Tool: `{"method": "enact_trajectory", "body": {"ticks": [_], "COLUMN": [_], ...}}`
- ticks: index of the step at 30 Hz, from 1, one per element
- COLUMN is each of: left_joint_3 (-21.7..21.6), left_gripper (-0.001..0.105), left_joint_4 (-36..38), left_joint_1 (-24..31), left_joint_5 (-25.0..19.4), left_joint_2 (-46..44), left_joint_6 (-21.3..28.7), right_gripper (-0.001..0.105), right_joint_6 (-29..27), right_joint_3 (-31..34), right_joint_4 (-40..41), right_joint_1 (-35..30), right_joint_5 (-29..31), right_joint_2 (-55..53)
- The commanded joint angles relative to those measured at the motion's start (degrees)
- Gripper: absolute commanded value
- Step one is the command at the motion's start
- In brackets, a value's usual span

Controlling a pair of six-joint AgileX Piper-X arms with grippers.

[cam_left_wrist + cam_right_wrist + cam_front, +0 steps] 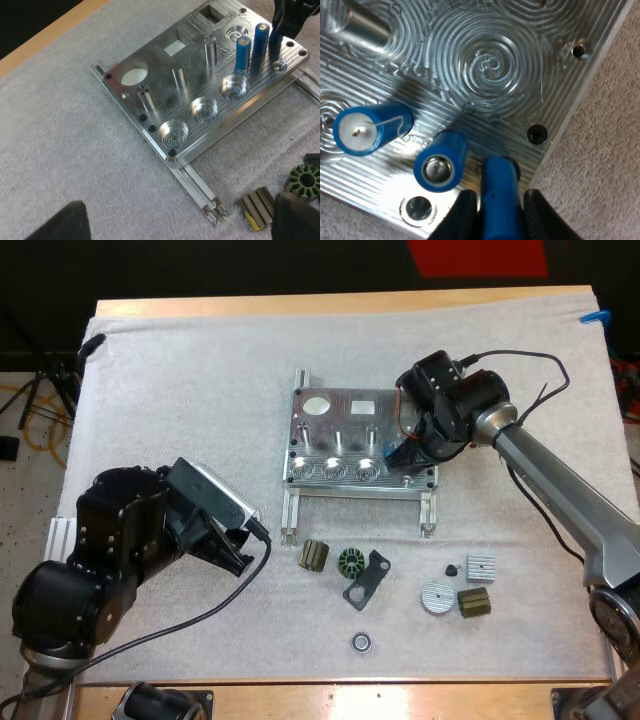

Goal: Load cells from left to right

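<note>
Two blue cells (367, 130) stand upright in the metal fixture (485, 65), and my right gripper (499, 216) clamps a third cell (497, 185) from both sides just beside them at the fixture's corner. Keep it vertical and lower slowly without nudging its neighbour; my left gripper (235, 552) hangs released, off to the fixture's left.

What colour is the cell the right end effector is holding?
Bright blue. The cell in the right end effector shows best in the right wrist view.
</note>
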Motion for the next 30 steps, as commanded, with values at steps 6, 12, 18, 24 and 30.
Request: {"method": "enact_trajectory", "body": {"ticks": [6, 12, 18, 24, 30], "left_joint_3": [-0.03, -0.03, -0.03, -0.03, -0.03], "left_gripper": [0.072, 0.072, 0.072, 0.072, 0.072], "left_joint_4": [-0.58, -0.58, -0.58, -0.58, -0.58], "left_joint_1": [-0.04, -0.04, -0.04, -0.04, -0.04], "left_joint_5": [0.31, 0.31, 0.31, 0.31, 0.31], "left_joint_2": [-0.27, -0.27, -0.27, -0.27, -0.27], "left_joint_6": [-0.82, -0.82, -0.82, -0.82, -0.82], "right_gripper": [0.000, 0.000, 0.000, 0.000, 0.000], "right_joint_6": [-0.71, -0.71, -0.71, -0.71, -0.71], "right_joint_3": [-0.06, -0.06, -0.06, -0.06, -0.06], "right_joint_4": [0.93, 0.93, 0.93, 0.93, 0.93], "right_joint_1": [-0.23, -0.23, -0.23, -0.23, -0.23], "right_joint_5": [2.01, 2.54, 0.74, 0.64, 0.64], "right_joint_2": [-0.46, -0.46, -0.46, -0.46, -0.46]}}
